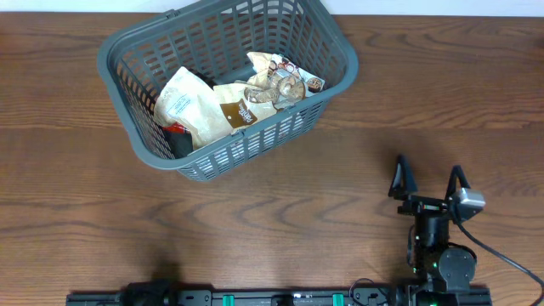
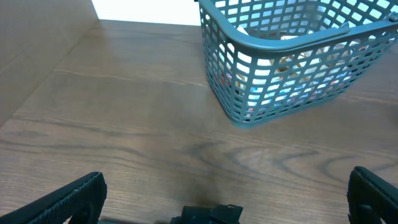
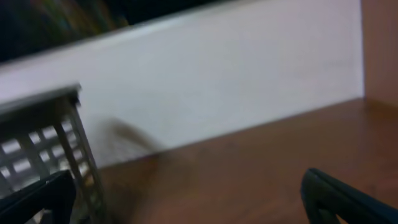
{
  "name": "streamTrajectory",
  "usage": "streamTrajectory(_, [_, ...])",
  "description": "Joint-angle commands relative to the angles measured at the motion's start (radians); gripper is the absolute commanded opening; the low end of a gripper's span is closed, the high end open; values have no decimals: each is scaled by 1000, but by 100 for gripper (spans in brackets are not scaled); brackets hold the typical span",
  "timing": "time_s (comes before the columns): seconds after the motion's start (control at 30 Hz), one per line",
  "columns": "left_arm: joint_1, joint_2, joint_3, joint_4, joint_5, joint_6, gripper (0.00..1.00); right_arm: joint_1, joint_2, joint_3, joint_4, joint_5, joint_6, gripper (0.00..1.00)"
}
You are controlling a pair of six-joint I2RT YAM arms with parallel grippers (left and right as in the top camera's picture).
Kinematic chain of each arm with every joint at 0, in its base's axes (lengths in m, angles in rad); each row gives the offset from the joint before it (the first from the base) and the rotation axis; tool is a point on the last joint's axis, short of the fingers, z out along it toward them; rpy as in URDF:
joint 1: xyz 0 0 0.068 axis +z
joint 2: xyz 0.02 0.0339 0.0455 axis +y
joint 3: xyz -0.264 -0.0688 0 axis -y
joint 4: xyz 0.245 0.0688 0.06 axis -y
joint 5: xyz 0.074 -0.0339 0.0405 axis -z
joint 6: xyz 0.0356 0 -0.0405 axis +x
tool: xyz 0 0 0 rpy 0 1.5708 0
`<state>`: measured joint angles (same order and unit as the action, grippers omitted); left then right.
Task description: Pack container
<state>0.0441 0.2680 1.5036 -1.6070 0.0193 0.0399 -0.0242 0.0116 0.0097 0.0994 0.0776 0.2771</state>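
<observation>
Several packets lie inside the container, which sits askew on the worktop close to its far edge, left of the middle. We see the right claw spread and empty by the near edge toward the right corner, well apart from the container. The left claw is spread wide too, gripping nothing, with the container ahead of it.

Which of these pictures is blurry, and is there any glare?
Right wrist view: blurred throughout, even the container rim is smeared. Overhead view: sharp and evenly lit, no strong glare. Left wrist view: sharp, but the white patch beyond the table is washed out.
</observation>
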Motion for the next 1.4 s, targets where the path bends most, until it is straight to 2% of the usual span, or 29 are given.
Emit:
streamTrajectory(0.0, [3,-7,-3,-31,2,-12,99,-8,-6,-5,-82,-8,-12,99])
streamTrajectory(0.1, [3,-7,-3,-31,2,-12,99,-8,-5,-5,-170,-23,-21,99])
streamTrajectory(1.13, [3,-7,-3,-33,3,-12,99,-8,-5,-4,-170,-26,-28,99])
streamTrajectory(1.23, [3,-7,-6,-6,19,-12,99,-8,-5,-4,-170,-26,-28,99])
streamTrajectory(1.37, [-3,-7,-69,124,58,-12,99,-8,-5,-4,-170,-26,-28,99])
